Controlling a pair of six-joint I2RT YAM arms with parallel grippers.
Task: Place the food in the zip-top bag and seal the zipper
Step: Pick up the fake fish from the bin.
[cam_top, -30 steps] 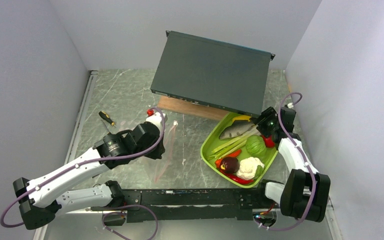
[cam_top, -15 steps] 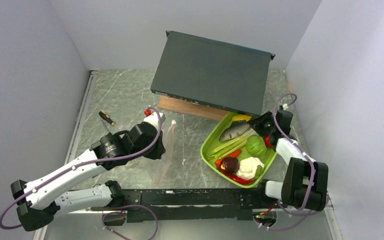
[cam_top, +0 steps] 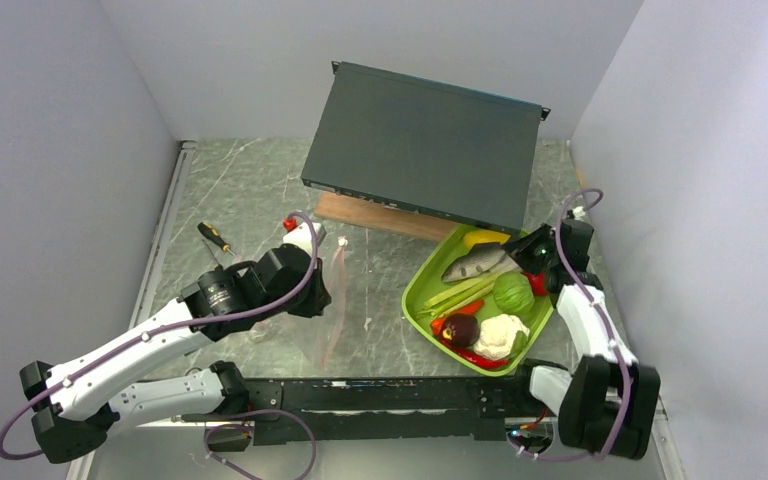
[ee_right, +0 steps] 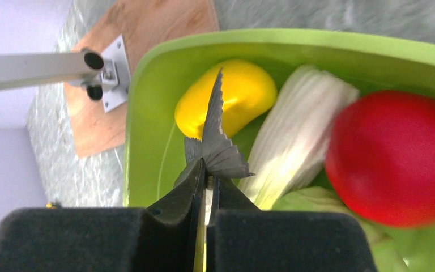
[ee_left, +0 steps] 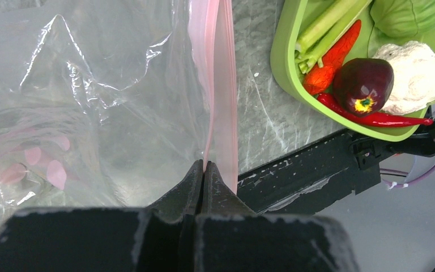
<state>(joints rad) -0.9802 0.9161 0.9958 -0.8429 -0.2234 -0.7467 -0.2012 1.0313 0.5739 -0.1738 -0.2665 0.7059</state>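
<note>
The clear zip-top bag lies left of centre; in the left wrist view it spreads out to the left. My left gripper is shut on the middle of the pink zipper. The food sits in the lime-green tray: grey fish, cabbage, cauliflower, purple ball, yellow fruit, chili. My right gripper is shut on the fish's tail fin, beside the yellow fruit and tomato.
A large black box rests on a metal post above a wooden board at the back, close above the tray's far end. A yellow-handled screwdriver lies at the left. Grey walls enclose both sides. A black rail runs along the near edge.
My right gripper has closed on the fish's tail, and that arm has shifted a little over the tray's far end. The left arm has hardly moved, still holding the zipper.
</note>
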